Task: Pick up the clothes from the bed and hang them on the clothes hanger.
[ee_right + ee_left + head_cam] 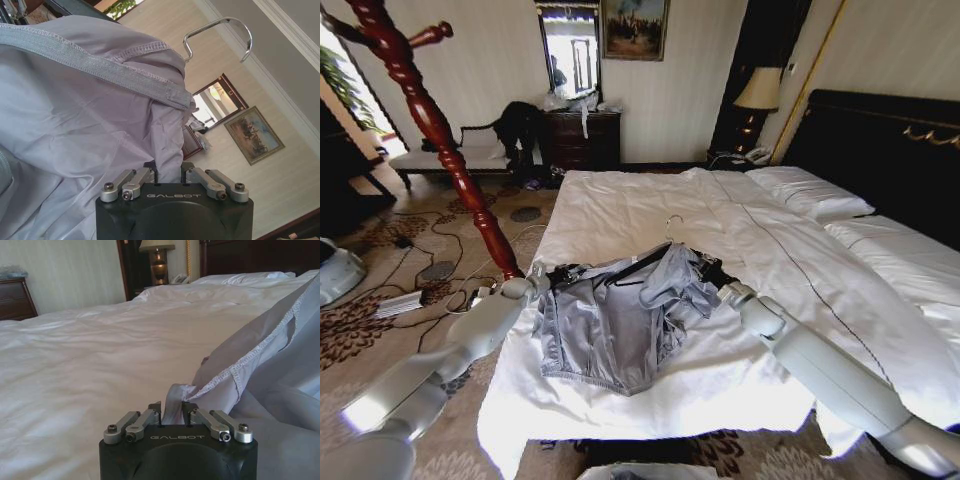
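Note:
The light grey-blue clothes (615, 325) hang draped over the black clothes hanger (638, 266), a little above the white bed (650, 205); its silver hook (673, 226) points up. My left gripper (552, 276) is closing on the garment's left edge. In the left wrist view the stitched hem (235, 372) ends between that gripper's fingers. At the garment's right side my right gripper (715, 272) is shut on fabric. In the right wrist view the grey cloth (75, 125) runs into that gripper (169, 170), with the hook (220, 35) beyond.
A reddish-brown wooden coat stand (435, 125) rises left of the bed. Cables (430, 250) lie on the patterned carpet. A dark headboard (890, 150) and a lamp (758, 95) stand at the back right, a dresser (582, 138) and bench with dark garments (515, 125) far back.

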Tool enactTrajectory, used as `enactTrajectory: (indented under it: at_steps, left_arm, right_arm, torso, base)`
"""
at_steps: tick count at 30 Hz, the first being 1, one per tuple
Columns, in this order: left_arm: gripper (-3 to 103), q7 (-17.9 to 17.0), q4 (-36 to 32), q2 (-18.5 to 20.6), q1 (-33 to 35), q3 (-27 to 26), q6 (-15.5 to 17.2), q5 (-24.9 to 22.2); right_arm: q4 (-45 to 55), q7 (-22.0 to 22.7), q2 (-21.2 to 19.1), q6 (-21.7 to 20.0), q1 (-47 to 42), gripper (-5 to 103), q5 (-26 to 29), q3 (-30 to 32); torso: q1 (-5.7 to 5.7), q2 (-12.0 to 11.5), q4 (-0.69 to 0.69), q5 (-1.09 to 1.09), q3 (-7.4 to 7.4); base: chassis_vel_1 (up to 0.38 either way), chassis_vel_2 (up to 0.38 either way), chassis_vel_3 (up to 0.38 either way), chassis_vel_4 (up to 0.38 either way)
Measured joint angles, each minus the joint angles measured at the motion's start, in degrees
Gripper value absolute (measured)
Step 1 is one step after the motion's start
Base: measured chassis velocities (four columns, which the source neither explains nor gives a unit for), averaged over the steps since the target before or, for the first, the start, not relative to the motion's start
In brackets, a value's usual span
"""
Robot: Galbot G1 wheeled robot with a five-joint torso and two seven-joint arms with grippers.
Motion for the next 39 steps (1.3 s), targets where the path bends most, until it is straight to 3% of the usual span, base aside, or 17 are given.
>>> enactTrajectory:
  at_steps: [3,8,19,29,35,39]
  left_arm:
    - [11,-0.1,-0.6,0.0,0.5,-0.1,-0.1,0.2]
    - [1,-0.4,-1.3,0.2,1.1,-0.3,-0.2,0.2]
    - [0,-1.4,-3.9,1.8,2.8,-1.6,-0.2,-0.1]
    - [0,-3.7,-11.1,5.4,6.7,-5.2,0.5,-1.6]
    - [0,-7.4,-16.7,7.3,9.9,-8.5,1.2,-3.0]
    - [0,-11.1,-23.8,9.6,14.4,-12.8,3.2,-5.3]
  right_arm:
    - [-0.1,0.0,0.0,0.0,0.0,21,0.0,-0.1]
    - [-0.1,0.0,0.1,0.0,0.0,21,0.0,-0.1]
    - [0.0,0.0,0.4,0.0,-0.4,21,0.0,-0.1]
    - [1.1,0.1,-0.1,-0.8,-0.8,21,0.1,-0.1]
    - [1.5,0.3,-0.2,-1.8,-0.4,21,2.1,-0.4]
    - [1.7,0.8,0.0,-2.8,-0.2,21,3.6,-0.7]
  torso:
    - [0.0,0.0,0.0,0.0,0.0]
    - [0.0,0.0,0.0,0.0,0.0]
    - [0.0,0.0,0.0,-0.01,0.0]
    - [0.0,0.0,0.0,0.0,0.0]
    - [0.0,0.0,-0.02,0.0,0.0]
    - [0.0,0.0,0.03,-0.01,0.0]
  base:
    - [0.0,0.0,0.0,0.0]
    - [0.0,0.0,0.0,0.0]
    - [0.0,0.0,0.0,0.0]
    - [0.0,0.0,0.0,0.0]
    - [0.0,0.0,0.0,0.0]
    - [0.0,0.0,0.0,0.0]
